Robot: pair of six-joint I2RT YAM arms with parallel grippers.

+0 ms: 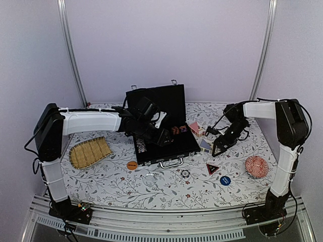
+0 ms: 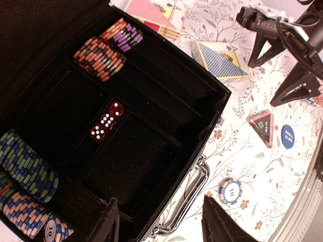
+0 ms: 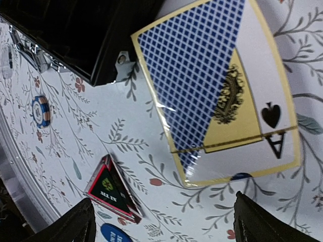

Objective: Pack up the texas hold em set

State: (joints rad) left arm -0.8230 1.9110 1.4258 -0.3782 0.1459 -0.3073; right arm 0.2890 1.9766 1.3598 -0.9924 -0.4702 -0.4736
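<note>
- The left gripper [image 1: 160, 135] is covering the middle of the open case [image 1: 169, 101] in the top view and is hiding most of its compartments.
- The left wrist view's lower-left edge is cutting off the orange chip row [image 2: 25, 217]. Its top edge is cutting the red card deck [image 2: 151, 12].
- In the right wrist view, the blue disc [image 3: 113, 233] is running out at the bottom edge, and its words are unreadable.
- A blue spot [image 3: 241, 176] is showing at the edge of the blue card deck [image 3: 202, 85]. It is part of the deck's box.
- The loose chip [image 1: 185, 173] is appearing too small in the top view to read.
</note>
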